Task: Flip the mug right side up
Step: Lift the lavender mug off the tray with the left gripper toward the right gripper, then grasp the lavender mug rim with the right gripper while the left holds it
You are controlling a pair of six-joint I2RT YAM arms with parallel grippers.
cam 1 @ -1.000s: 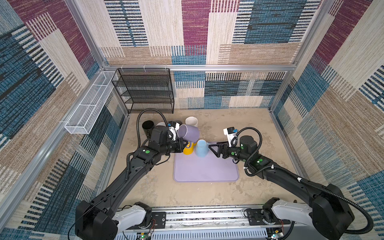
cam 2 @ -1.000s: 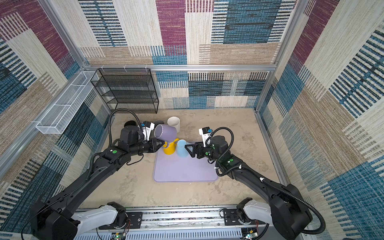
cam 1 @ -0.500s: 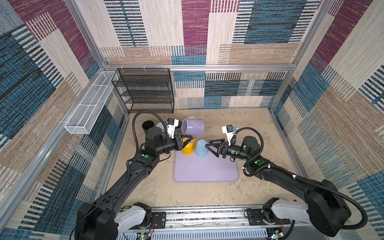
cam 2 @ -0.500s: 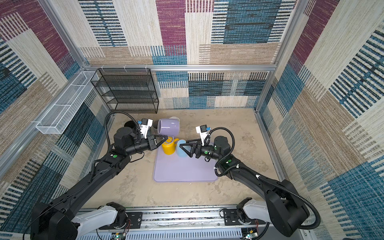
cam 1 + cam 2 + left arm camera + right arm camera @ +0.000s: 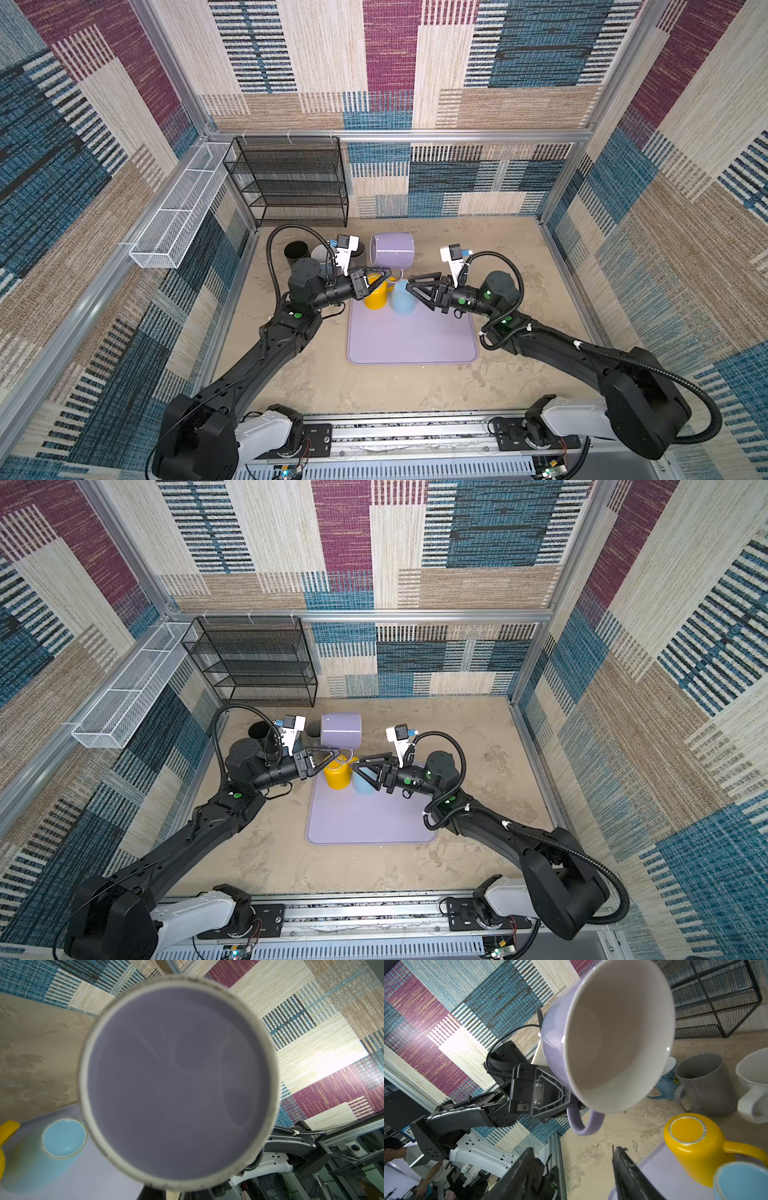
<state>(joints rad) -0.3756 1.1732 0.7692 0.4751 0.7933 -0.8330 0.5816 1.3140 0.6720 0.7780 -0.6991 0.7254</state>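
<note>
The purple mug (image 5: 392, 249) (image 5: 341, 729) hangs in the air on its side above the back of the mat. My left gripper (image 5: 385, 274) (image 5: 336, 754) is shut on its handle (image 5: 583, 1126). The left wrist view is filled by the mug's flat base (image 5: 178, 1076). Its white inside (image 5: 616, 1043) faces the right wrist camera. My right gripper (image 5: 409, 286) (image 5: 355, 766) (image 5: 574, 1149) is open with nothing between its fingers. It sits just right of and below the handle, apart from the mug.
A yellow mug (image 5: 376, 293) and a light blue mug (image 5: 403, 301) stand upside down on the purple mat (image 5: 411, 345). A black cup (image 5: 296, 251), a grey mug (image 5: 704, 1086) and a white mug (image 5: 753, 1088) stand back left. Black shelf rack (image 5: 291, 183), white wire basket (image 5: 178, 216).
The left gripper raised the purple mug and turned it from tilted to lying level. The right gripper moved left towards the mug, and its jaws narrowed.
</note>
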